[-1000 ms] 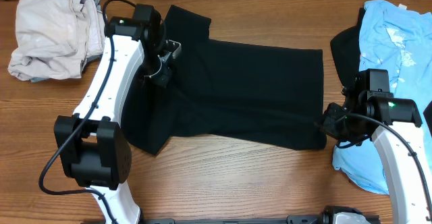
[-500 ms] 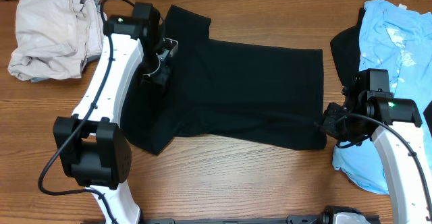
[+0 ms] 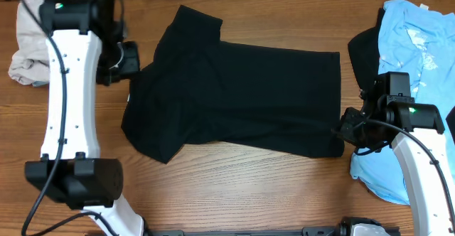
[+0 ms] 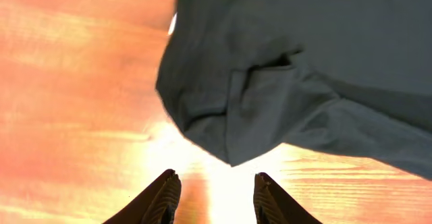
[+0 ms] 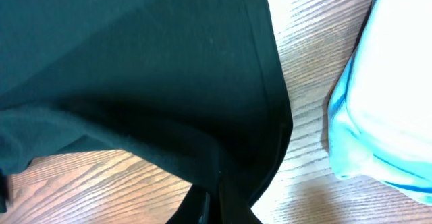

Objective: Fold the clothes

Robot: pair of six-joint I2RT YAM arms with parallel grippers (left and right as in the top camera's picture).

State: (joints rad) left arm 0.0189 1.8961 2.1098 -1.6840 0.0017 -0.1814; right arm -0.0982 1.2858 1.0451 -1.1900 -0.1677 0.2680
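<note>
black T-shirt (image 3: 242, 94): spread out mid-table (image 3: 249, 193), one sleeve toward the far edge | right gripper (image 3: 344, 131): fingers clamped on the shirt's near-right hem corner | left gripper (image 4: 212, 180): fingers apart, empty, over bare wood just off the shirt's left end | cream garment (image 3: 25, 65): far-left corner | light-blue tee (image 3: 419, 44): right edge

The black T-shirt (image 3: 242, 94) is showing soft, matt cloth, lightly creased; the table (image 3: 249, 190) is showing smooth wood grain with a faint sheen. The light-blue tee (image 3: 416, 44) and cream garment (image 3: 25, 47) are looking matt and crumpled; the left arm (image 3: 66, 101) is gleaming as smooth white plastic.
</note>
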